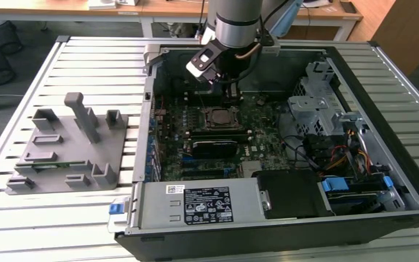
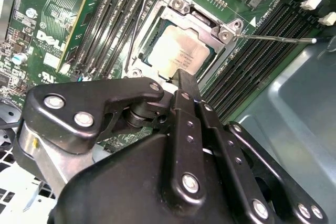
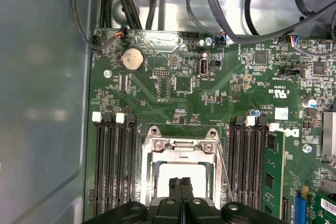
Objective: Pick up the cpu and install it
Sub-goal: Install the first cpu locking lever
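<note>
The cpu (image 2: 178, 51), a flat square chip with a silver-grey top, lies in the metal socket frame (image 2: 202, 17) on the green motherboard. In the first wrist view the cpu (image 3: 181, 171) shows as a pale square inside the socket frame (image 3: 181, 145). In the exterior view the cpu (image 1: 217, 117) sits mid-board inside the open computer case. My gripper (image 1: 229, 95) hangs just above the socket's far edge. Its two black fingers (image 3: 176, 192) are pressed together with nothing between them, and the gripper (image 2: 184, 77) tip is close over the chip's edge. The socket's wire lever (image 2: 273, 38) sticks out sideways.
Memory slots (image 3: 113, 166) flank the socket, and one green module (image 3: 273, 166) is seated. Cables (image 3: 220, 9) run along the case wall. A black module (image 1: 211, 147) lies nearer than the socket. A drive cage (image 1: 315, 103) and power supply (image 1: 195, 204) stand in the case. A grey fixture (image 1: 71, 147) stands outside.
</note>
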Robot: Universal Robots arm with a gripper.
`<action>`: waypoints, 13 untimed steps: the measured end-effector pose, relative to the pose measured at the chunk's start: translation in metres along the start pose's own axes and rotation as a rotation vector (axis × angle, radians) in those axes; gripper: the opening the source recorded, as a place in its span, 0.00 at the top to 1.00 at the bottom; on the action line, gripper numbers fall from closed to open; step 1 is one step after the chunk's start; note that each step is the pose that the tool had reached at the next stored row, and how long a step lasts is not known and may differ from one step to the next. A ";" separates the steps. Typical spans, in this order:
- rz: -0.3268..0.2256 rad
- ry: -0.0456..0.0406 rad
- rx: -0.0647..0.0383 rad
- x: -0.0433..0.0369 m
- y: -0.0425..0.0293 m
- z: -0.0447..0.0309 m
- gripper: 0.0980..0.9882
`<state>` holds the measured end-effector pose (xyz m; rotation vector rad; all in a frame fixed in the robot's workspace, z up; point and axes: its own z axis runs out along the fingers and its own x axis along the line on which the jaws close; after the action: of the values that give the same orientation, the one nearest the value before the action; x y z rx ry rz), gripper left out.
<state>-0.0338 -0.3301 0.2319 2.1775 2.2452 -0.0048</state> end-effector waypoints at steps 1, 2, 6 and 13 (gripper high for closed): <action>0.000 0.0000 0.000 0.0000 0.0000 -0.0006 0.99; 0.000 -0.0001 0.000 0.0000 0.0000 -0.0012 0.99; 0.000 -0.0001 0.000 -0.0001 0.0000 -0.0042 0.99; -0.004 0.0003 0.000 -0.0001 0.0001 -0.0076 0.99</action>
<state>-0.0338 -0.3301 0.2395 2.1731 2.2496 -0.0043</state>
